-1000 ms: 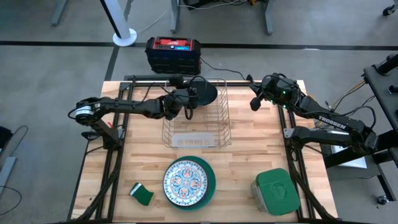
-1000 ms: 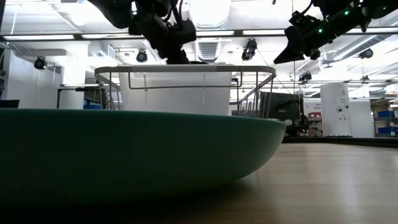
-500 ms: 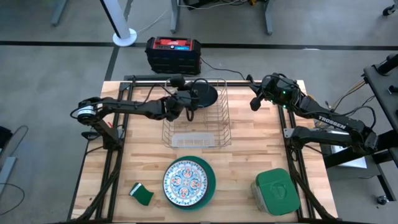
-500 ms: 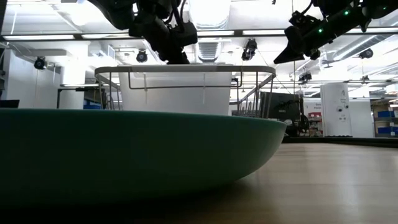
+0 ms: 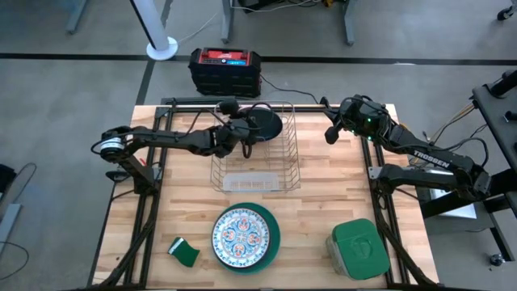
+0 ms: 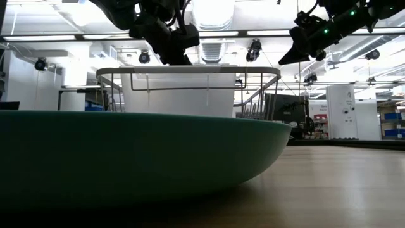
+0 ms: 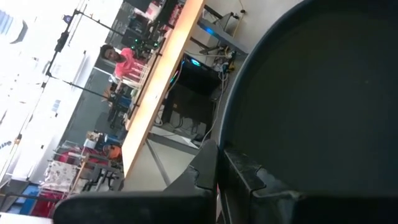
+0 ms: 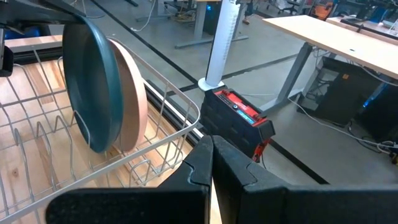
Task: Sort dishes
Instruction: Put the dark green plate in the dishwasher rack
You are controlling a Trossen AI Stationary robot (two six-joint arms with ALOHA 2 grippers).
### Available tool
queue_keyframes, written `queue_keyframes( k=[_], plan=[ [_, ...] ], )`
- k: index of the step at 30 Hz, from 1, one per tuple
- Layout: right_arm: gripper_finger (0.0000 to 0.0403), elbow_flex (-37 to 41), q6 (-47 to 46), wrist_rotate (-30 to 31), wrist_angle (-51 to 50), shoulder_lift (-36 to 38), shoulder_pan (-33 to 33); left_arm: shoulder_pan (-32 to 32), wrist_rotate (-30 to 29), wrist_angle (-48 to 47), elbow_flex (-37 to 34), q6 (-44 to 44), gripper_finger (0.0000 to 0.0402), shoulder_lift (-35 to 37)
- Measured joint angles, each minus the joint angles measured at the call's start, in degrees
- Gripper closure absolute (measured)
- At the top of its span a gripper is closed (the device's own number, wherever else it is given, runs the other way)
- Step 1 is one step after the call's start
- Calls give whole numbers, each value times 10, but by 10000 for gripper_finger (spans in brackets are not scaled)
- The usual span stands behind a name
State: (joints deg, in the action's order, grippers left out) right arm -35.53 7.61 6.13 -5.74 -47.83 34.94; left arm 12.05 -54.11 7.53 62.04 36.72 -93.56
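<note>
**Left tool on dark plate at rack**

High: I see left tool (image 5: 245,135) closed on dark plate (image 5: 262,123), upright at rack (image 5: 255,153) far end. Right tool (image 5: 330,134) shut, empty, beside rack. Patterned plate (image 5: 241,235) stacked on green plate (image 5: 274,234), near surface (image 5: 323,202) edge.

Low: green plate fills foreground.

Right wrist: dark plate against pink plate (image 8: 134,102) in rack.

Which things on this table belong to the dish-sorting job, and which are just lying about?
Belong to the job:
- dark teal plate, upright in the wire dish rack, held by the left pincer
- salmon-pink plate, upright behind it
- ornamented white plate, lying on the bright teal-green plate

Lying about:
- green-lidded container
- green sponge
</note>
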Motion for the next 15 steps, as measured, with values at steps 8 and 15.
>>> queue_keyframes(
  k=[8,15],
  plan=[
    [403,0,0,0,-4,0,0,0,-4,-20,0,-17,401,1],
    [403,0,0,0,-4,0,0,0,-18,-25,0,-30,397,1]
  ],
)
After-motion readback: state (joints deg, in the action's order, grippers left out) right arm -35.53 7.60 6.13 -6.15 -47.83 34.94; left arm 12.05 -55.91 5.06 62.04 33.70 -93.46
